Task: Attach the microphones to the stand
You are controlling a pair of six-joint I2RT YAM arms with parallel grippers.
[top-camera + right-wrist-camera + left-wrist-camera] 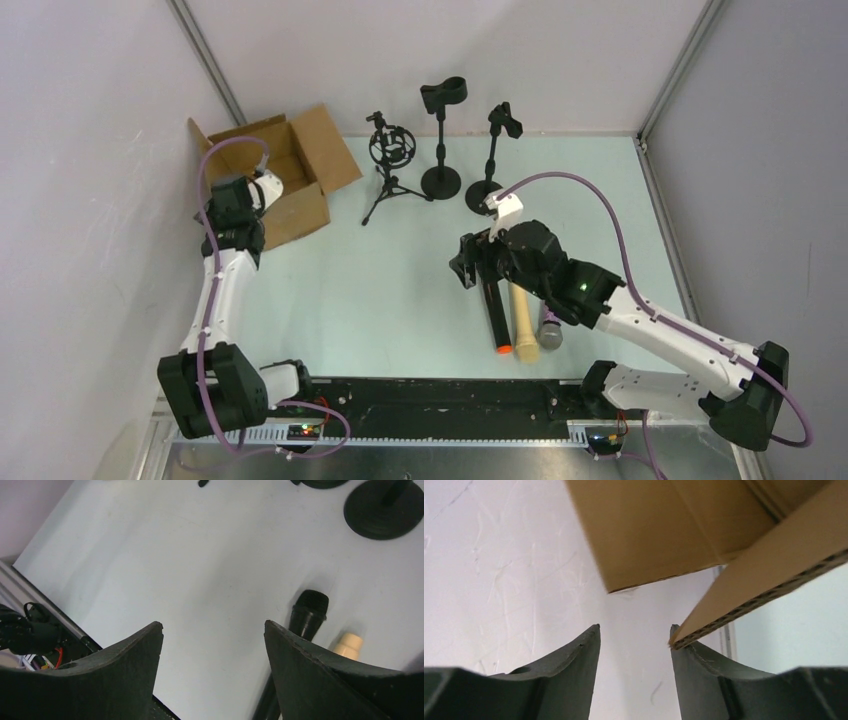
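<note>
Right hand [213,625] spread near black microphone [310,612]; left hand [635,628] spread at cardboard box [664,525].

A: Where does the top view sit?
B: High behind the arm bases, looking down over the whole pale green table [400,300].
A: And the wrists?
B: The left looks close up at the brown cardboard box [664,530]. The right slants low over the table towards the black stick microphone [309,611] and a round black stand base [385,510]. The top view shows all three.
</note>
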